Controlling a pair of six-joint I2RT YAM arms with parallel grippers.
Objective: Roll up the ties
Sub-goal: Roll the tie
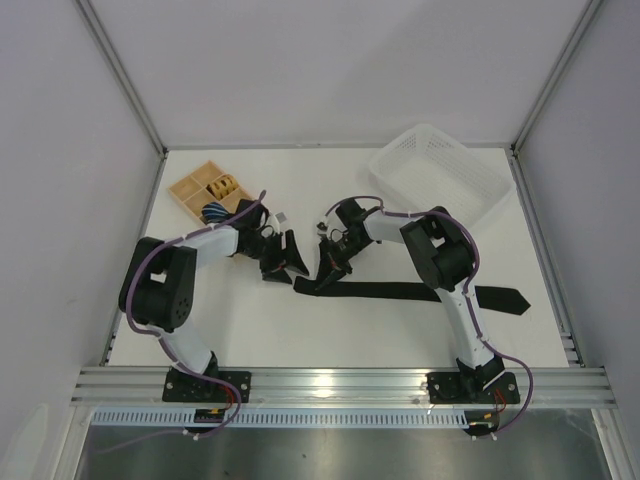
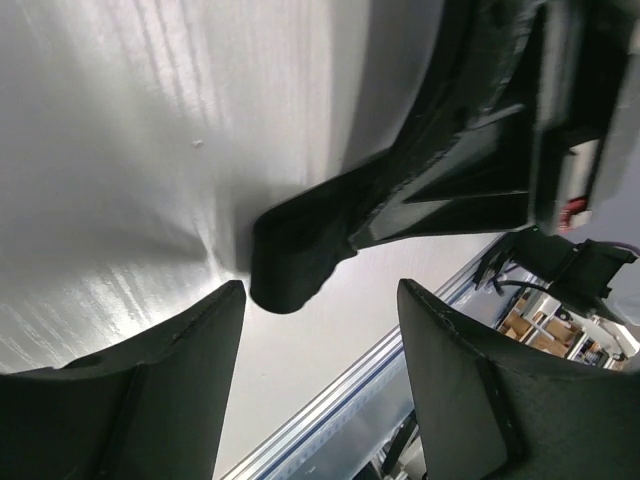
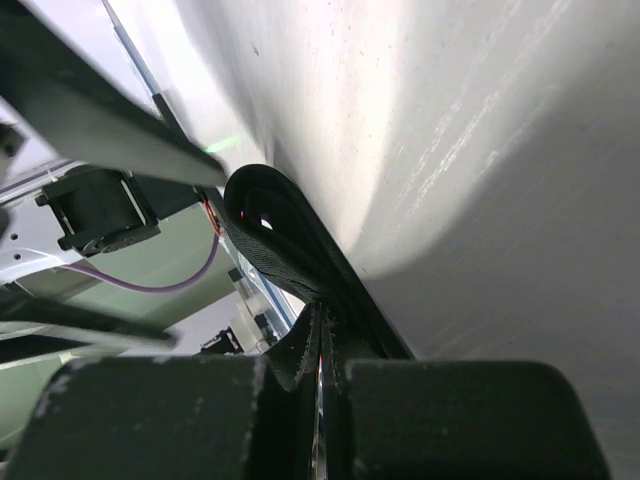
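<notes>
Where the white table (image 1: pixel 300 330) reaches its far right corner, a white mesh basket (image 1: pixel 470 156) sits at an angle. Black tie (image 1: pixel 380 290) lies flat across mid-table, running left to right. Its pointed wide end is at the right, past the right arm, and its left end rises off the surface. Wooden tray (image 1: pixel 185 186) is at far left, split into compartments. One compartment holds a yellow item (image 1: pixel 222 185), and a blue item (image 1: pixel 213 212) is at the near edge. Right gripper (image 1: pixel 330 262) is clamped on the tie's left end. The wrist view shows its fingers (image 3: pixel 450 420) pressed together on the fabric, with a small loop of tie (image 3: pixel 270 230) sticking out beyond them. Left gripper (image 1: pixel 285 255) is just left of it, jaws apart, holding nothing. From its own view the loop (image 2: pixel 290 265) sits just ahead of the gap, touching neither finger (image 2: pixel 200 340).
</notes>
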